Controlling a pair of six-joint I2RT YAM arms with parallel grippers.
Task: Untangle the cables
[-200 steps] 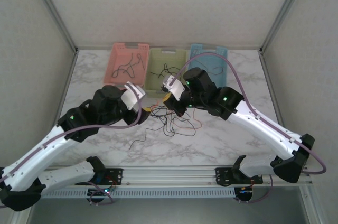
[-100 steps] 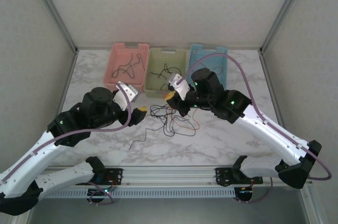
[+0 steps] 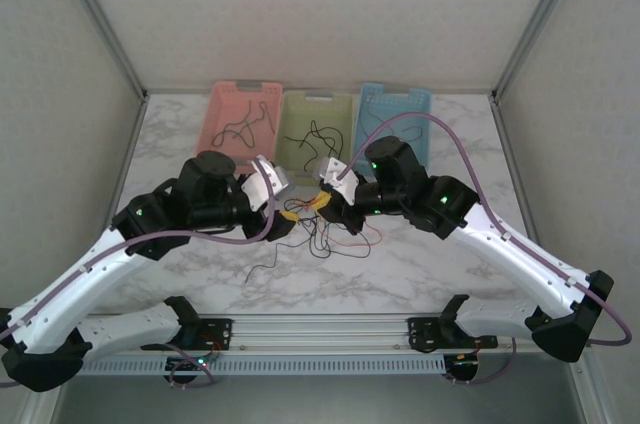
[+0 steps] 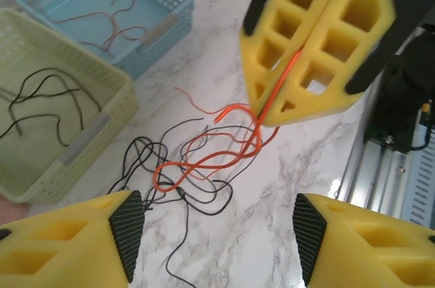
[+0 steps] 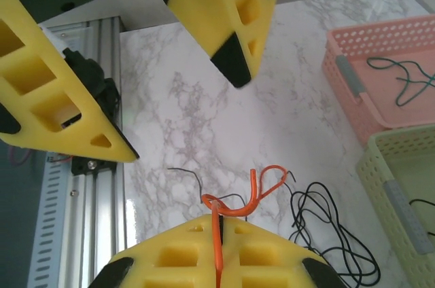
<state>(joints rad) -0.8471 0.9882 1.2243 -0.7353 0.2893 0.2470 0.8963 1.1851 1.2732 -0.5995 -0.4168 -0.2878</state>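
Orange cable [image 4: 280, 79] lengthwise in right pincer [image 4: 270, 113]

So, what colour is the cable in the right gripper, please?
The cable is orange-red; left wrist view shows it best.

Your arms bent inward, wrists close. Left gripper [image 4: 217, 234] jaws apart; right gripper [image 4: 275, 101] pinching orange cable [image 4: 234, 109].

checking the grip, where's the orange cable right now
The orange cable is pinched in the shut right gripper, mid-table before the green basket, trailing down into the black cables.
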